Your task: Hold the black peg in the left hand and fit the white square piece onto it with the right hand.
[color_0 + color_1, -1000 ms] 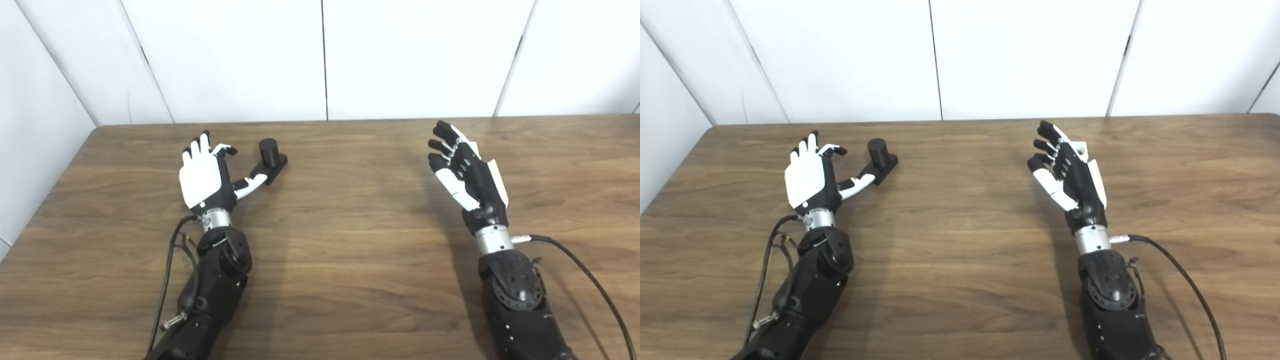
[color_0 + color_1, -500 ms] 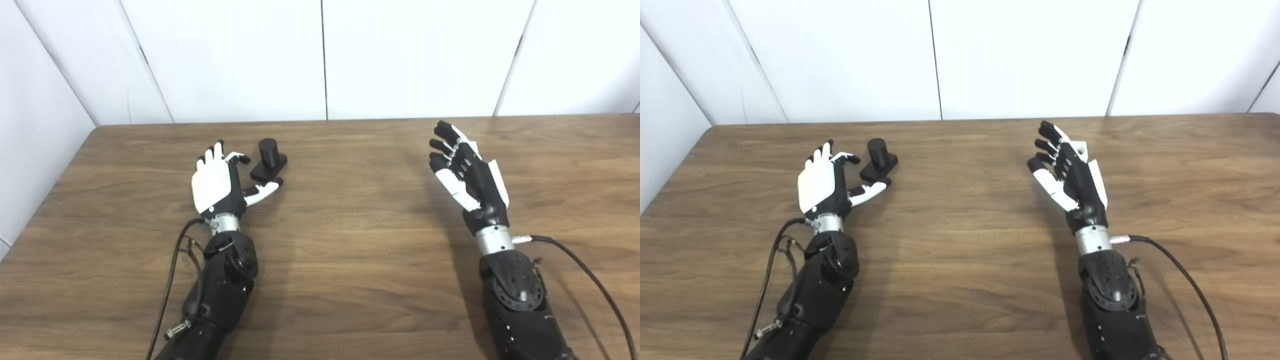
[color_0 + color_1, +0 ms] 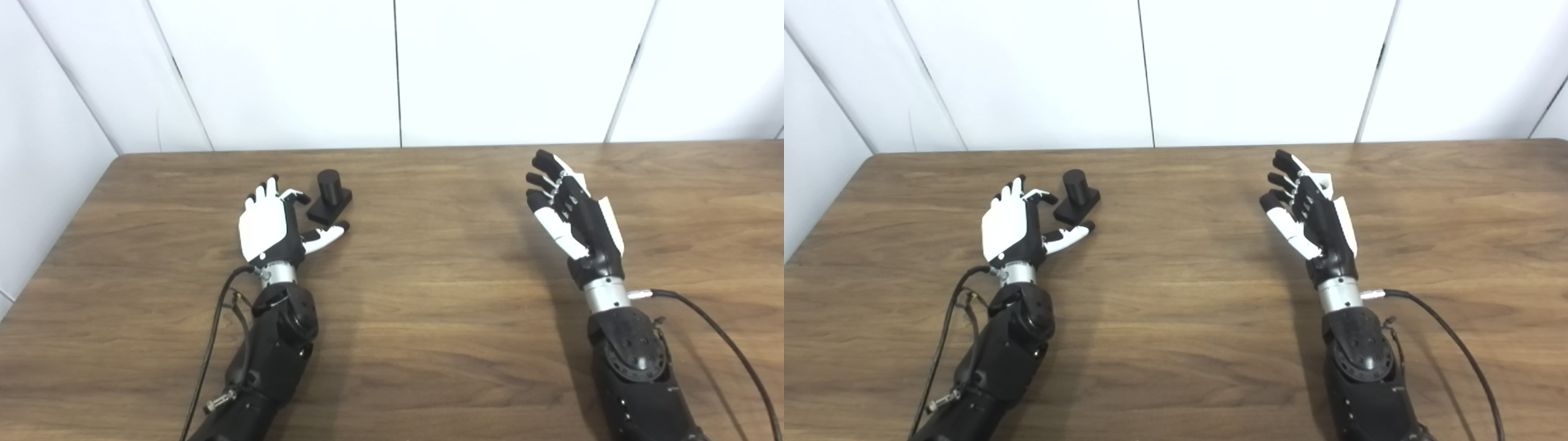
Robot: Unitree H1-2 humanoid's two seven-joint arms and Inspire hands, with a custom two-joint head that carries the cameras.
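The black peg (image 3: 329, 183) stands upright on its square black base at the back left of the wooden table (image 3: 429, 288). My left hand (image 3: 266, 223) is open just left of it, fingers pointing away from me. Its thumb reaches along the near side of the base, and I cannot tell whether it touches. My right hand (image 3: 572, 211) is open at the right, palm turned left, holding nothing that I can see. A white square piece shows just behind the right hand's fingers; the right hand partly hides it.
White wall panels (image 3: 392, 67) rise right behind the table's far edge. The table's left edge (image 3: 58, 245) runs well away from my left arm. Cables (image 3: 729, 349) trail from both forearms over the tabletop.
My left hand has shifted right and nearer to the peg, and its thumb now lies in front of the base. The peg and my right hand have not moved.
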